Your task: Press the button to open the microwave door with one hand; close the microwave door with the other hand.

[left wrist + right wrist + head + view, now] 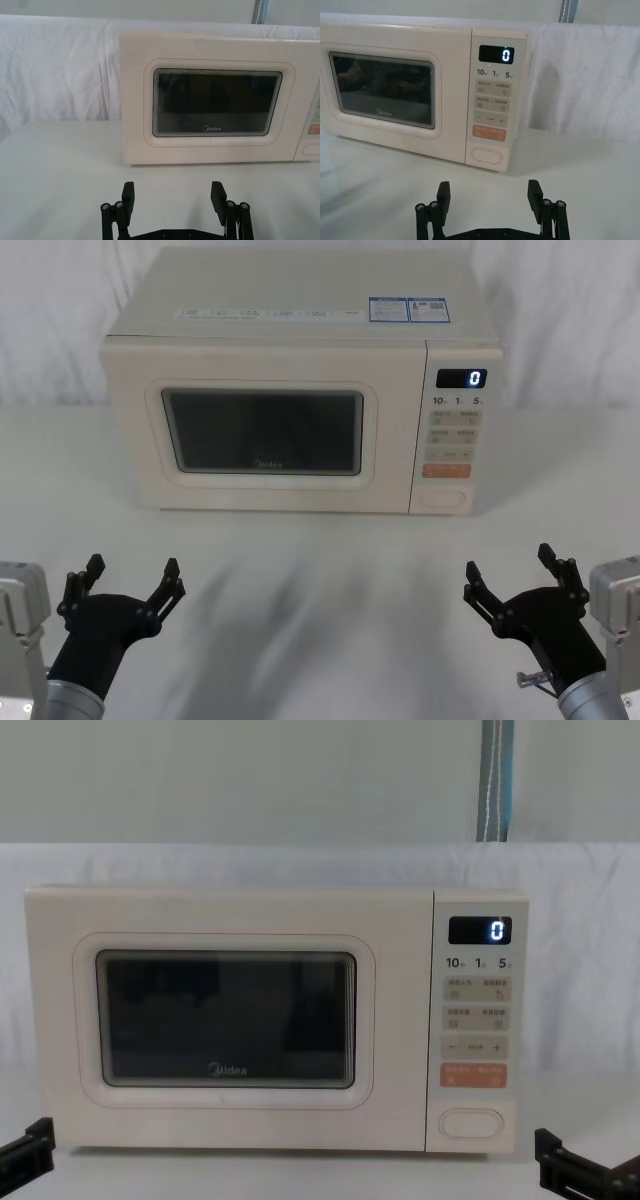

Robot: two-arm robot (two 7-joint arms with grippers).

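Observation:
A cream microwave stands at the back of the white table. Its door (pixel 262 440) (pixel 215 107) (pixel 380 95) (pixel 230 1020) with the dark window is shut flush. The wide pill-shaped button (pixel 444 499) (pixel 487 155) (pixel 472 1122) (pixel 312 149) sits at the bottom of the control panel, under an orange key. My left gripper (pixel 132 575) (pixel 172 197) hovers open near the table's front left, well short of the door. My right gripper (pixel 510 570) (pixel 489 194) is open at the front right, in front of the panel and apart from it.
The display (pixel 461 378) reads 0. White cloth (pixel 60 70) hangs behind the microwave. Bare table (pixel 320 570) lies between the grippers and the microwave front.

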